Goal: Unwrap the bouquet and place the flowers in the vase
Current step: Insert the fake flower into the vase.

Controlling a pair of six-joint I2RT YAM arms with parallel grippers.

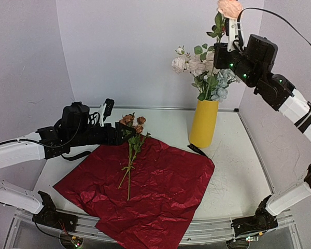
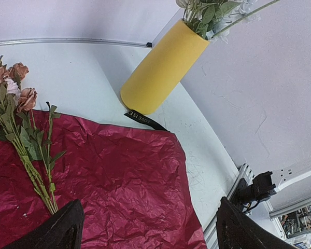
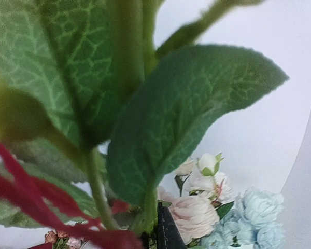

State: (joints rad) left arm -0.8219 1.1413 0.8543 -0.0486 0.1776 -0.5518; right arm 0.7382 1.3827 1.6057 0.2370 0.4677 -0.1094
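Dark red crinkled wrapping sheet (image 1: 155, 192) lies opened flat on the white worktop (image 1: 233, 171). A small spray of rusty brown flowers (image 1: 130, 155) on thin green stems lies on the sheet's far-left part. Its heads point away from the arm bases and rest just past the sheet's far edge.

The left fingers (image 1: 125, 135) are spread wide and hold nothing. They sit low, just beside the spray's heads on the left. In the left wrist view the stem ends run up to one dark finger; whether they touch it cannot be told.

The yellow vase (image 1: 204, 123) stands upright on the worktop just beyond the sheet's far-right corner. A black ribbon (image 1: 197, 150) lies at its foot. White, pink and pale blue flowers (image 1: 205, 70) stand in the vase.

The right fingers (image 1: 231, 33) are high above the vase, closed on the stem of a peach flower (image 1: 229, 7), with the bloom above them. In the right wrist view large green leaves fill the frame, and the blooms in the vase are visible below.
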